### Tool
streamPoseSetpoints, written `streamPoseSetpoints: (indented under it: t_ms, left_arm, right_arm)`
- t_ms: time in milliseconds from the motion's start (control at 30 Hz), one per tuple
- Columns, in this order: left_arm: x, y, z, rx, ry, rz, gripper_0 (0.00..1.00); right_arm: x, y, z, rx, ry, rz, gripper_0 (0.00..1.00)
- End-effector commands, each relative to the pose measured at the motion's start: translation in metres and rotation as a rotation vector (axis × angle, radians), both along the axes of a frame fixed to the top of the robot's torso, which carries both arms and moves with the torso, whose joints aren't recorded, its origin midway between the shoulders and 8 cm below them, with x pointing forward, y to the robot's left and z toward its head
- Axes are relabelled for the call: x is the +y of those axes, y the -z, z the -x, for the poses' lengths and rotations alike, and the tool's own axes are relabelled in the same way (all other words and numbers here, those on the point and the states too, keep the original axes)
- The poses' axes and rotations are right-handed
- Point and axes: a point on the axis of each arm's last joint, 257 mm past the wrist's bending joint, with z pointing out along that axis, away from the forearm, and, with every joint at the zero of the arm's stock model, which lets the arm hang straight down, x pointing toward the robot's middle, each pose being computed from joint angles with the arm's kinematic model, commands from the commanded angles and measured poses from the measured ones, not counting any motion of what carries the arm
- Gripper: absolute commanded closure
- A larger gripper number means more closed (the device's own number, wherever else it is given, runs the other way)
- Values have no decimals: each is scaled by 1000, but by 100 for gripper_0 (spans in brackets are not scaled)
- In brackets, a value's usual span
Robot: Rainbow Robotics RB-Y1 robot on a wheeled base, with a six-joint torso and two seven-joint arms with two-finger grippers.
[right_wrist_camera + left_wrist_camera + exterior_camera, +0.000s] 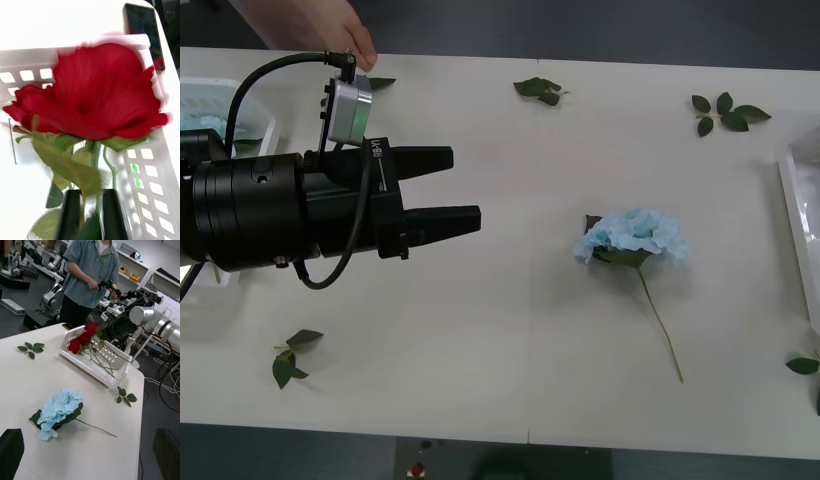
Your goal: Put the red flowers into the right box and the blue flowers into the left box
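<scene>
A blue flower (635, 238) lies on the white table right of centre, its stem towards the front edge; it is also seen as a blue flower (60, 410). My left gripper (465, 188) hovers open to its left, well apart from it. The right box (112, 377) holds red flowers (79, 342). Over that box my right gripper (102, 338) is shut on the stem of a red flower (93, 93), with slotted box walls (150, 168) behind the bloom. The left box (260, 115) sits at the far left with pale blue inside.
Loose green leaf sprigs lie scattered: one at the back centre (538, 90), one at the back right (725, 110), one near the front left (290, 355) and one at the front right (805, 365). The right box's rim (790, 200) shows at the table's right end.
</scene>
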Motion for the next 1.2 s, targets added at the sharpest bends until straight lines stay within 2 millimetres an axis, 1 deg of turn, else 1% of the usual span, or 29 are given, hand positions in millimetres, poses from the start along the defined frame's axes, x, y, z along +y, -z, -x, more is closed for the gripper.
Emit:
streamPoseSetpoints:
  t_ms: [33, 67, 133, 200, 333, 400, 433, 533, 567, 600, 667, 733, 767, 800, 867, 900, 967, 1000, 1100, 1133, 1200]
  left_arm:
    - [1, -10, 3, -108, 13, -37, 0]
    - [1, -10, 3, -108, 13, -37, 0]
    - [1, -10, 3, -108, 13, -37, 0]
    - [1, -10, 3, -108, 13, -37, 0]
    - [1, -10, 3, -108, 13, -37, 0]
    - [1, -10, 3, -108, 13, -37, 0]
    - [1, -10, 3, -108, 13, -37, 0]
    - [1, -10, 3, -108, 13, -37, 0]
    - [1, -10, 3, -108, 13, -37, 0]
    - [1, -10, 3, -108, 13, -37, 0]
    - [1, -10, 3, -108, 13, -37, 0]
    - [1, -10, 3, -108, 13, -37, 0]
    - [1, -10, 3, -108, 13, -37, 0]
    - [1, -10, 3, -108, 13, -37, 0]
    - [1, -10, 3, -108, 13, -37, 0]
    - [1, -10, 3, -108, 13, -37, 0]
    - [1, -10, 3, -108, 13, -37, 0]
    - [1, -10, 3, -108, 13, -37, 0]
    - [1, -10, 3, -108, 13, -37, 0]
    - [1, -10, 3, -108, 13, -37, 0]
    - [1, -10, 3, -108, 13, -37, 0]
  right_arm:
    - [-6, -41, -11, -42, -22, 67, 5]
    - [-5, -40, -11, -37, -26, 71, 0]
    - [-2, -37, -11, -25, -35, 71, 0]
    - [7, -35, -12, -1, -58, 73, 0]
    - [35, -38, -10, 52, -115, 56, 0]
    - [56, -40, -7, 86, -151, 32, 0]
    - [62, -39, -6, 97, -161, 29, 0]
    - [100, -38, 0, 127, -225, -47, 0]
    - [115, -35, 2, 131, -249, -87, 0]
    - [123, -32, 4, 135, -262, -110, 0]
    - [150, -26, 10, 143, -313, -174, 0]
    - [168, -19, 16, 148, -348, -214, 0]
    - [183, -13, 21, 156, -381, -234, 0]
    - [188, -11, 24, 158, -392, -238, 0]
    - [210, -4, 33, 172, -442, -229, 0]
    - [216, -1, 36, 180, -456, -224, 0]
    - [238, 10, 46, 211, -501, -206, 0]
    - [243, 12, 48, 217, -511, -201, 0]
    - [270, 26, 60, 259, -569, -185, 0]
    - [275, 28, 61, 266, -580, -181, 0]
    - [294, 38, 67, 289, -623, -162, 0]
